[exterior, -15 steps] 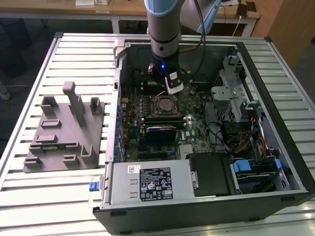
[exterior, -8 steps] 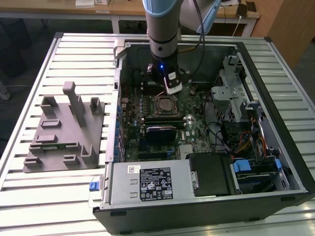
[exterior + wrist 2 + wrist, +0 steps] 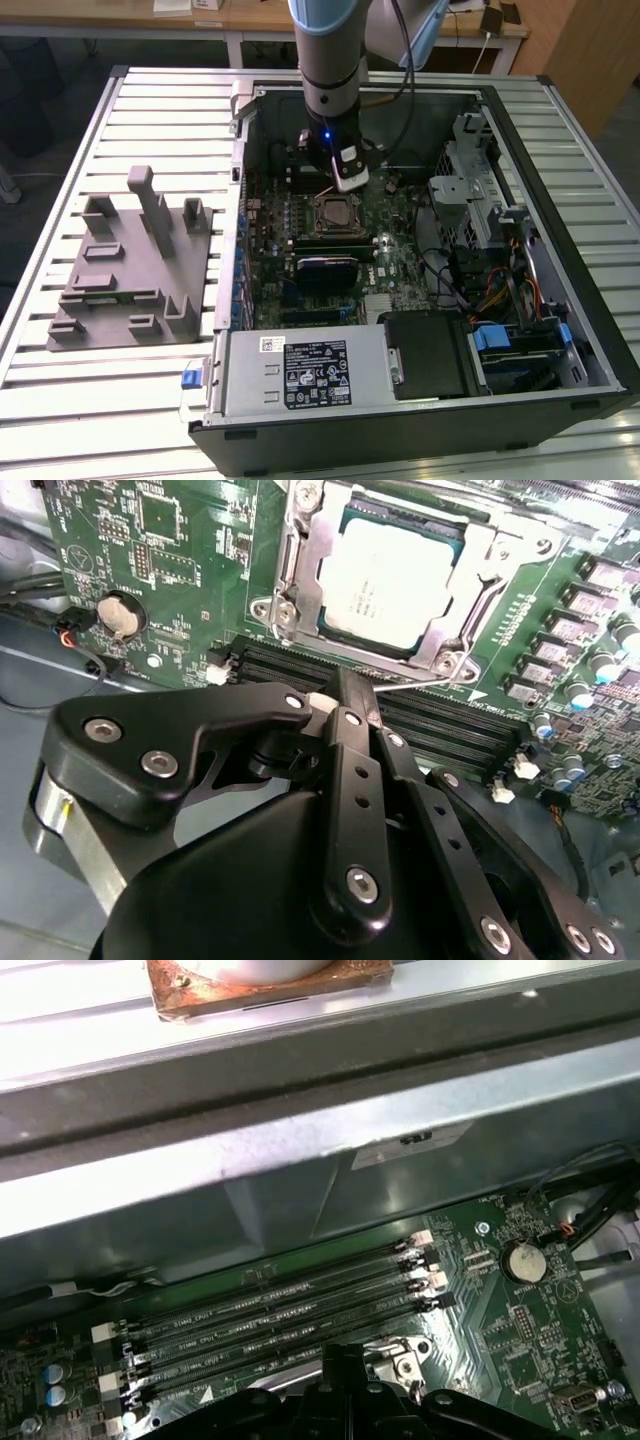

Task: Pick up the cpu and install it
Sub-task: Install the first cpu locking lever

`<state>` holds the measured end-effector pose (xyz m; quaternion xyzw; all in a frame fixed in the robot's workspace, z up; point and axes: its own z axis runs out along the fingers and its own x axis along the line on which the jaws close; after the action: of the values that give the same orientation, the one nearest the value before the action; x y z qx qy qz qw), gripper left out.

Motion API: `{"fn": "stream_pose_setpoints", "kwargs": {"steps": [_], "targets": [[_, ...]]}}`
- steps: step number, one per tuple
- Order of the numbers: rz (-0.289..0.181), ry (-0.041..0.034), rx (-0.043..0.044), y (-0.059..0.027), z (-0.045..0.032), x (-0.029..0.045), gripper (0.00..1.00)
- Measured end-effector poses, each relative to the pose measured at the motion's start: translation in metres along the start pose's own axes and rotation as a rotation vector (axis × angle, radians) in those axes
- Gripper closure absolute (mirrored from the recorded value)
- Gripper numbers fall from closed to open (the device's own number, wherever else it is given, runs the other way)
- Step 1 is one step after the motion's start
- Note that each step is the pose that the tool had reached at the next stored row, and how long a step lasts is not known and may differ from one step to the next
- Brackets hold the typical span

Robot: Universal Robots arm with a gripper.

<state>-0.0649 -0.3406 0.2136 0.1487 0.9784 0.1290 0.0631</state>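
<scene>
Indoors, slatted metal table [image 3: 80,400], open computer case [image 3: 560,300], cpu [image 3: 390,580] in socket, fingers [image 3: 345,695] pressed together, empty.

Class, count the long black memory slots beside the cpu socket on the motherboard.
4, side by side in one bank, between the cpu socket and the case wall; the gripper hides part of them.

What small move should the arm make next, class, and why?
Probably lift the pincer straight up a little: the cpu lies flat in its socket frame, and the pincer, shut and empty, hangs close over the memory slots beside it.
</scene>
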Motion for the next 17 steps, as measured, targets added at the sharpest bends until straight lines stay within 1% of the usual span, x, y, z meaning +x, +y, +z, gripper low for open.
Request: {"fn": "stream_pose_setpoints", "kwargs": {"steps": [5,7,9,15,17], "targets": [[0.000,-0.0002,-0.0002,0.0022,0.0020,0.0010,0.89],[0.001,-0.0015,-0.0003,0.0021,0.0026,0.0011,0.89],[0.002,-0.0055,-0.0013,0.0019,0.0035,0.0013,0.89],[0.011,-0.0205,-0.0038,0.0021,0.0058,0.0017,0.89],[0.016,-0.0240,-0.0041,0.0032,0.0066,0.0022,0.89]]}}
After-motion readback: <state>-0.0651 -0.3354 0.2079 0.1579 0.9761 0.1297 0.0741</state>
